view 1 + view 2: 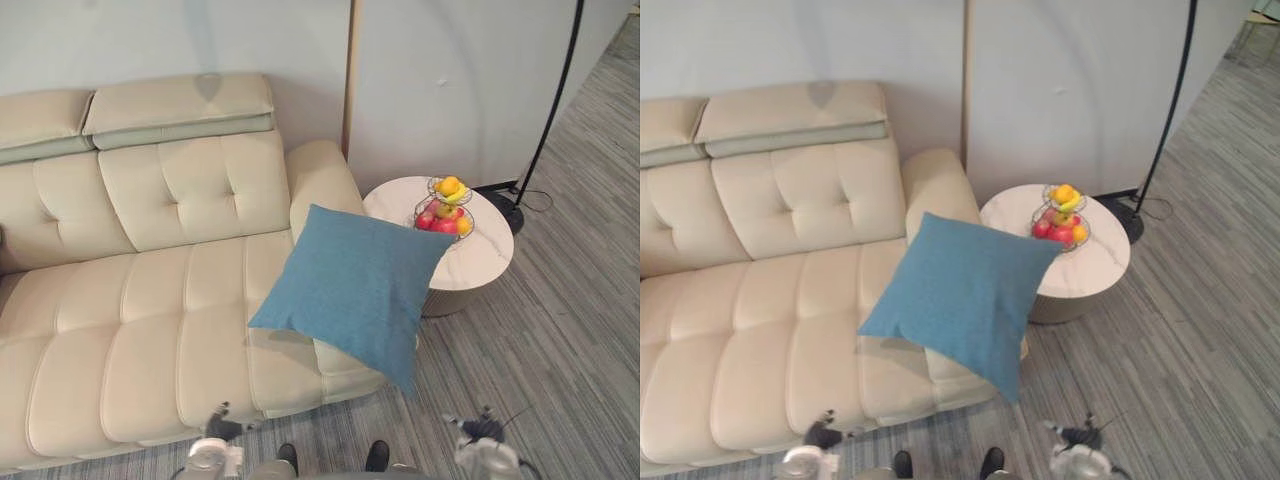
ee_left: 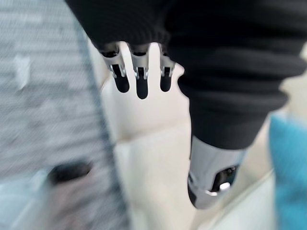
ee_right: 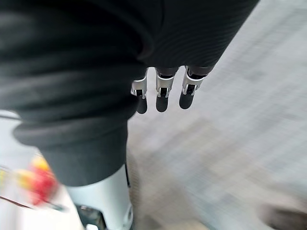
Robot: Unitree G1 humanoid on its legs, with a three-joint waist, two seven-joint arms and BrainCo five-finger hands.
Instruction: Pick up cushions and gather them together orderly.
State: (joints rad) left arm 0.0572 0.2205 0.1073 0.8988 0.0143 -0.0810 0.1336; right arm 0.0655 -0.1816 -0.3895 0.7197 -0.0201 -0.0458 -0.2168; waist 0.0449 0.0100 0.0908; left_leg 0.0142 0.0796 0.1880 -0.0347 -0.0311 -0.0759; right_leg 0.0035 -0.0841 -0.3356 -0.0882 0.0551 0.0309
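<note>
Your blue cushion [image 1: 355, 285] leans tilted against the armrest [image 1: 320, 175] at the sofa [image 1: 150, 300] end, one corner hanging past the seat edge, so it probably needs support from both sides. Your left hand [image 2: 139, 81] and right hand [image 3: 162, 96] hang low, fingers straight and empty, well apart from it.

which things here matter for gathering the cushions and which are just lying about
Job: blue cushion, tilted against the sofa's arm; sofa.
Lying about: round table, fruit basket on it, floor lamp.
</note>
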